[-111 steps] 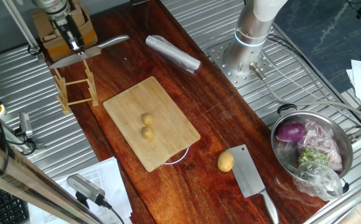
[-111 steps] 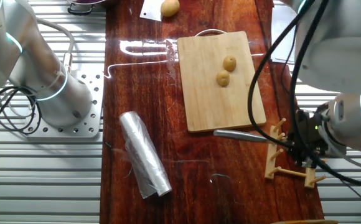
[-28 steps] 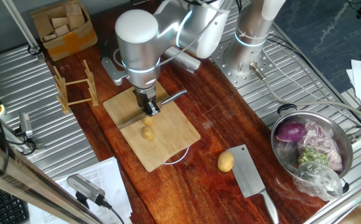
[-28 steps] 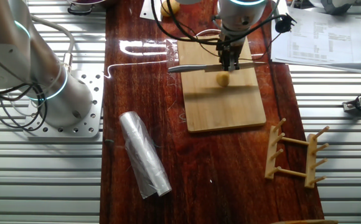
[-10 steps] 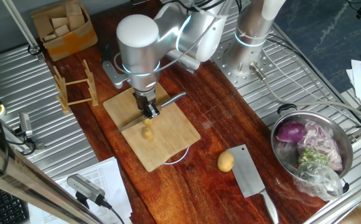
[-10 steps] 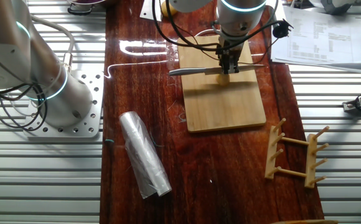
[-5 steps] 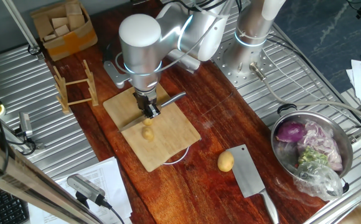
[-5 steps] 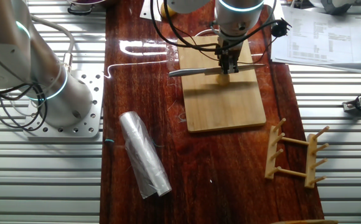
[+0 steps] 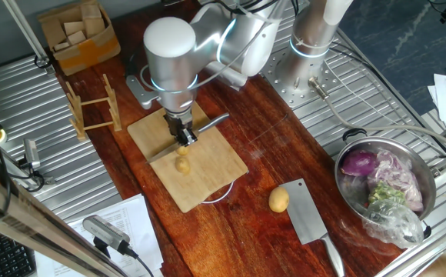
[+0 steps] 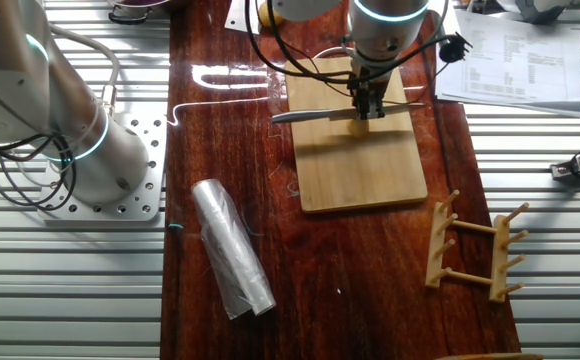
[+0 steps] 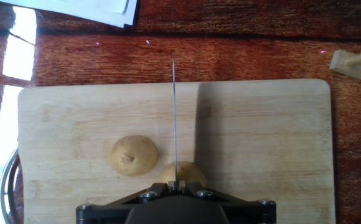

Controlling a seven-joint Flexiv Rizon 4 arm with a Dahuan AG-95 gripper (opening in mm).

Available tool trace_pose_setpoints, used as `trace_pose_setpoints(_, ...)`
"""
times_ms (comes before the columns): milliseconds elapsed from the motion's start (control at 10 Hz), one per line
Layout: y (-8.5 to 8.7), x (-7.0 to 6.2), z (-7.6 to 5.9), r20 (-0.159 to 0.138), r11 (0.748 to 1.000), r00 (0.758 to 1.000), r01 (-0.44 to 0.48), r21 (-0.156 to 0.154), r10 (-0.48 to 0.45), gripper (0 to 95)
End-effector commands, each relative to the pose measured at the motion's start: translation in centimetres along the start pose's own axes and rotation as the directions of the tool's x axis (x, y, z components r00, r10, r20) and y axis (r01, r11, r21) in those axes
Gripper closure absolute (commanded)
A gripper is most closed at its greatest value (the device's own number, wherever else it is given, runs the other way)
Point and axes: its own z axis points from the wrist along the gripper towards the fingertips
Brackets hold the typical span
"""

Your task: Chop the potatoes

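Inspecting each view in turn.

One fixed view: the gripper [image 9: 183,139] stands over the cutting board [image 9: 208,173], closed on a knife [image 9: 208,123]. The knife's long axis runs diagonally, handle toward the arm's base [image 9: 304,73], blade tip toward the wooden rack [image 9: 92,108]. One of the potatoes [image 9: 182,165] shows just below the fingers; the second is partly hidden by them. A larger potato [image 9: 278,200] lies touching a cleaver [image 9: 309,219], well apart from the board.

Other fixed view: the knife [image 10: 305,114] lies across the board's [image 10: 360,170] width, handle over the board's edge toward the table. The gripper [image 10: 367,106] covers one of the potatoes. A foil roll [image 10: 232,250] appears here.

Hand view: the blade [image 11: 174,118] is seen edge-on, vertical, pointing away from the camera. One potato [image 11: 134,155] sits left of the blade, apart from it. The other [image 11: 182,173] lies directly under it. Contact cannot be judged. Both are roundish, with no clear long axis.
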Motion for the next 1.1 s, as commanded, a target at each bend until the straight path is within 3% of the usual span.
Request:
trace_pose_setpoints(100,0.1,0.0,-1.2,-0.006,1.000,1.000,0.000,-0.003,0.000,95.0)
trace_pose_setpoints(400,0.1,0.0,-1.4,-0.002,1.000,1.000,0.004,-0.002,-0.004,95.0)
trace_pose_setpoints(700,0.1,0.1,0.5,0.012,1.000,1.000,0.005,0.005,-0.005,95.0)
trace_pose_setpoints(1100,0.0,0.0,0.2,0.010,1.000,1.000,0.004,0.007,-0.004,95.0)
